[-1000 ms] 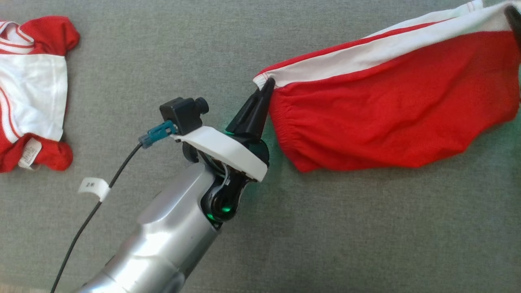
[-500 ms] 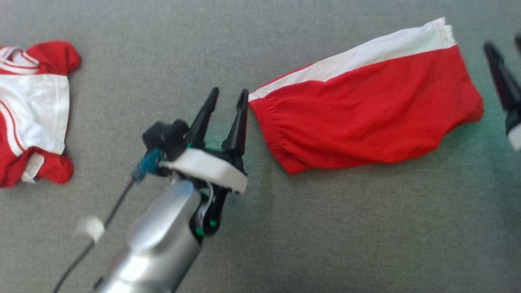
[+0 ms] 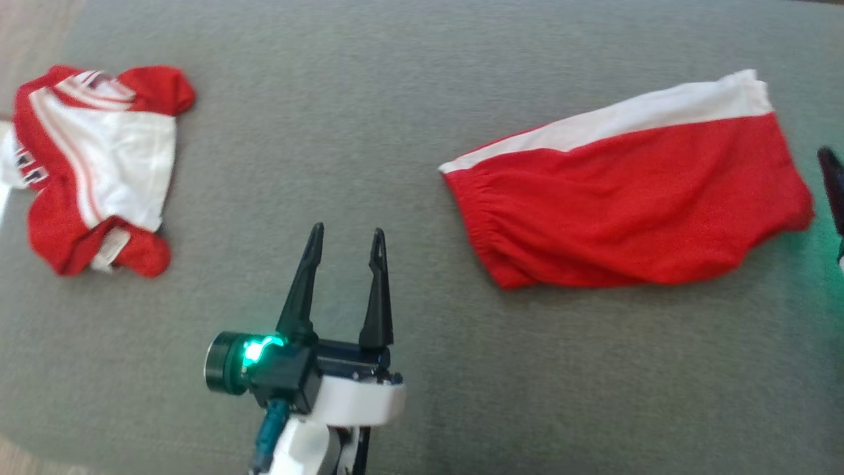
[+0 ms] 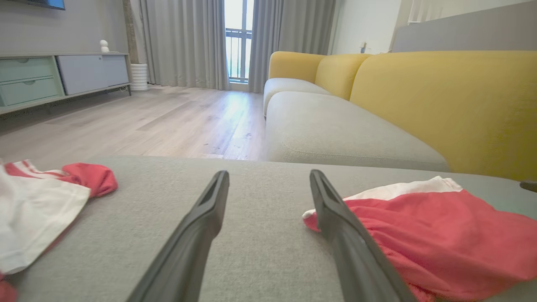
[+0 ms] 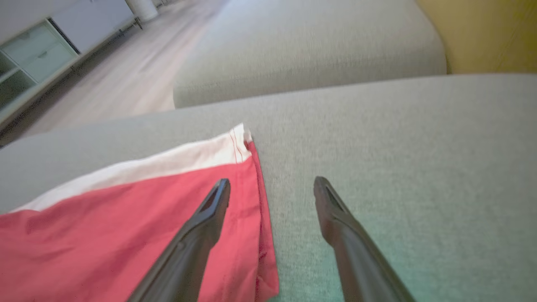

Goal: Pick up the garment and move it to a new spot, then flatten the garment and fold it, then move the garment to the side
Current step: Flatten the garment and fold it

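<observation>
Shorts [image 3: 626, 198], red with a white band along the far edge, lie folded in half lengthwise on a grey cushion [image 3: 395, 99]; no gripper holds them.

Head view: the elastic waistband forms the shorts' left end. The left gripper [image 3: 347, 231] hangs to the left of that end and nearer the camera, apart from the cloth, with its jaws spread and nothing between them. A crumpled red-and-white shirt [image 3: 99, 165] lies well apart from the shorts, far to their left.

Left wrist view: the two fingers are parted over bare cushion. One finger crosses in front of the waistband corner of the shorts; it does not touch the cloth. Beyond the shorts stands a yellow sofa [image 4: 440, 96], and a wooden floor [image 4: 168, 121] runs to the curtains.

Right wrist view: the right gripper [image 5: 272, 181] has its jaws spread and empty at the shorts' hem end. One finger lies over the red cloth just inside the hem, the other over bare cushion beside it. Contact cannot be told.
</observation>
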`<state>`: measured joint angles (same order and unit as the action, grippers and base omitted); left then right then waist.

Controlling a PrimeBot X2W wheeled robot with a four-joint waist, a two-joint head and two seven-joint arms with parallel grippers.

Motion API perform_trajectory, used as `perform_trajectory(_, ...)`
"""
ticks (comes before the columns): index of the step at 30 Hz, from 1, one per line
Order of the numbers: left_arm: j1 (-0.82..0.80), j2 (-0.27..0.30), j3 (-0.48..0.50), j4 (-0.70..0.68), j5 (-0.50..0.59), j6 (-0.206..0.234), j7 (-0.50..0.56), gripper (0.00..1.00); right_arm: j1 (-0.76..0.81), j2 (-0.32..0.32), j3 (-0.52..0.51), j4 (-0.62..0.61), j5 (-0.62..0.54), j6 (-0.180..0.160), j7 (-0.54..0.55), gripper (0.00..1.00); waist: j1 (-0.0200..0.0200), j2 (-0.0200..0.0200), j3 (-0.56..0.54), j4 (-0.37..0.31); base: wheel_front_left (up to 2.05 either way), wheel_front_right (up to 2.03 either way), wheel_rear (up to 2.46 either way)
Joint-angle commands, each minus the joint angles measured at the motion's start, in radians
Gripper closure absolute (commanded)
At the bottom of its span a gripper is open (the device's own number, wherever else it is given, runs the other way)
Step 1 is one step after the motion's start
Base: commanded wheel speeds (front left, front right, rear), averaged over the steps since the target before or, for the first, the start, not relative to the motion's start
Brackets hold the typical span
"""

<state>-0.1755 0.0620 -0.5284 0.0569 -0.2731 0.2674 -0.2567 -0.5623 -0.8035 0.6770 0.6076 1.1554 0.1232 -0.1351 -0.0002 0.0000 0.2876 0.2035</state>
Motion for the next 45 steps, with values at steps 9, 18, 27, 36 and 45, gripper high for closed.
perform_trajectory(9,0.042,-0.011,0.023,-0.067,0.101,0.013,-0.005,0.0,-0.059,0.072,0.011,0.213,-0.08,0.008,0.068,0.0,0.0002,0.0,0.022,0.095,0.0,0.0,0.0)
perform_trajectory(18,0.063,-0.012,0.019,-0.069,0.101,0.011,-0.005,0.0,-0.074,0.129,0.025,0.331,-0.077,0.008,0.103,1.0,0.0002,0.0,0.012,0.096,0.0,0.0,0.0)
perform_trajectory(27,0.063,-0.012,0.012,-0.053,0.142,-0.001,-0.005,0.0,-0.083,0.134,0.044,0.312,-0.06,0.008,0.06,1.0,0.0002,0.0,-0.017,0.02,0.0,0.0,0.0)
perform_trajectory(36,0.081,-0.012,0.018,-0.042,0.146,-0.018,-0.005,0.0,-0.086,0.057,0.056,0.32,-0.064,0.008,0.024,1.0,0.0002,0.0,-0.065,-0.1,0.0,0.0,0.0)
perform_trajectory(45,0.082,-0.012,0.037,-0.035,0.152,-0.041,-0.005,0.0,-0.147,-0.01,0.077,0.307,-0.112,0.008,-0.016,1.0,0.0002,0.0,-0.066,-0.16,0.0,0.0,0.0)
